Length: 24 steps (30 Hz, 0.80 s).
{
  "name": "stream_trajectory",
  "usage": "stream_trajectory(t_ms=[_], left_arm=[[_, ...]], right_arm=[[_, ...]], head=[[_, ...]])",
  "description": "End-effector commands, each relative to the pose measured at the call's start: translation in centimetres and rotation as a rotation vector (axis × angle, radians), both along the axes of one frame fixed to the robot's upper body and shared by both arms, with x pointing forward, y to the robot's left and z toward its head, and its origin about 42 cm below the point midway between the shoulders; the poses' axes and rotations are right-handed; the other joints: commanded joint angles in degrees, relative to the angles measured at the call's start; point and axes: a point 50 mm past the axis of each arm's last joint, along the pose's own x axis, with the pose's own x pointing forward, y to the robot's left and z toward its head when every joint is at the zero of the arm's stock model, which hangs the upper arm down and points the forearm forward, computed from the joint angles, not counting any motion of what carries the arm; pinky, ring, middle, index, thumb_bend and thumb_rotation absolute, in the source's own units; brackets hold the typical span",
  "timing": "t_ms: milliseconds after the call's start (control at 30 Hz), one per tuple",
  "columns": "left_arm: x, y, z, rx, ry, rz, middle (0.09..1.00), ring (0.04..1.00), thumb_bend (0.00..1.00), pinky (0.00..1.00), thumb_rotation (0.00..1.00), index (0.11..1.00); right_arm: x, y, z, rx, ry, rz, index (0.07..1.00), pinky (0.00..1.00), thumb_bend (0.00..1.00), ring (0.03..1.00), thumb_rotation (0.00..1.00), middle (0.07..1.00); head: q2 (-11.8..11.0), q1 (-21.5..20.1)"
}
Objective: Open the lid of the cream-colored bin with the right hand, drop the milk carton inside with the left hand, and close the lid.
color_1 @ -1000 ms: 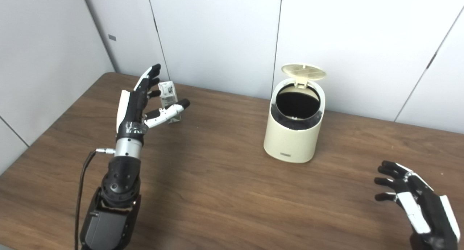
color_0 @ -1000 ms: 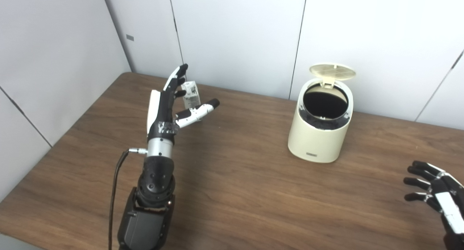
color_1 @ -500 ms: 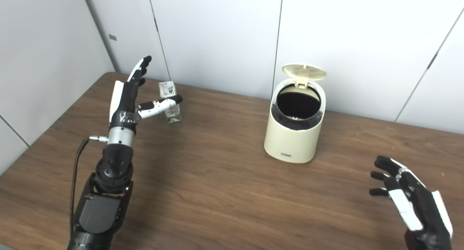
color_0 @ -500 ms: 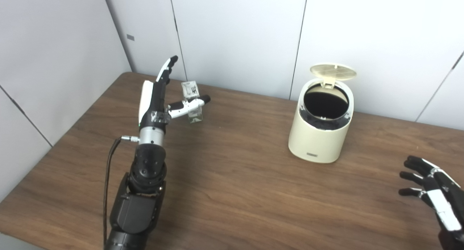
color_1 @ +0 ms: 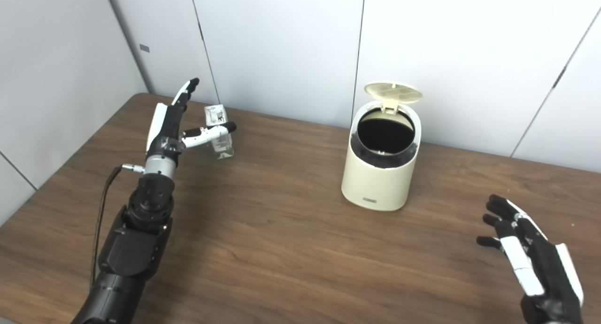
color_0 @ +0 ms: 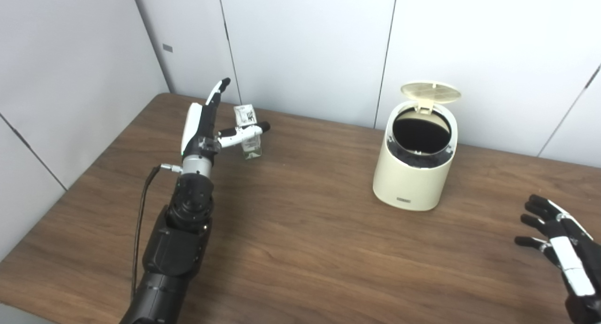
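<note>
We saw bare table (color_0: 300, 249) between the carton (color_0: 250, 137) and the bin (color_0: 415, 166), which stood well apart. The raised lid (color_0: 432, 93) left the bin's mouth unobstructed from above. The wall (color_0: 305, 47) ran close behind both.

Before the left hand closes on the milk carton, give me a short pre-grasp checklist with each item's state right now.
1. Bin lid up, bin mouth unobstructed: ok.
2. Milk carton upright on the table: ok.
3. Left hand open, with the carton between thumb and fingers: ok for open; thumb crosses in front of the carton, fingers rise on its left.
4. Fingers touching the carton: cannot tell.
5. Right hand open, empty, and apart from the bin: ok.
6. Table between carton and bin free of objects: ok.
</note>
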Motion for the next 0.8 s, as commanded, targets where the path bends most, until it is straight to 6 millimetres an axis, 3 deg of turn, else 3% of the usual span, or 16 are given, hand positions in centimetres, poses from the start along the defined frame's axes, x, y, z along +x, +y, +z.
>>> stream_trajectory(t_ms=[0, 167, 300, 767], left_arm=[[1.3, 0.5, 2.8, 0.02, -0.065, -0.008, 0.973, 0.988, 0.95, 0.99, 0.21, 0.993], [2.2, 1.2, 2.7, 0.021, -0.036, -0.004, 0.979, 0.996, 0.94, 1.0, 0.14, 0.994], [2.9, 2.0, 2.3, 0.035, -0.009, -0.004, 0.975, 0.998, 0.92, 1.0, 0.09, 0.99], [4.4, 4.5, 2.1, 0.117, 0.127, 0.015, 0.925, 0.928, 0.89, 0.87, 0.0, 0.936]], right_arm=[[0.4, 0.4, 1.9, 0.006, -0.065, 0.005, 0.847, 0.67, 0.64, 0.825, 0.81, 0.856], [0.4, 0.9, 2.3, 0.039, -0.063, 0.027, 0.858, 0.7, 0.61, 0.836, 0.81, 0.864], [0.4, 1.0, 2.5, 0.086, -0.059, 0.072, 0.922, 0.85, 0.54, 0.923, 0.78, 0.925], [-0.1, 1.8, 3.0, 0.06, -0.06, 0.08, 0.946, 0.88, 0.4, 0.954, 0.78, 0.947]], head=[[0.0, -0.1], [0.0, -0.4], [-0.1, -0.6], [0.2, -1.3]])
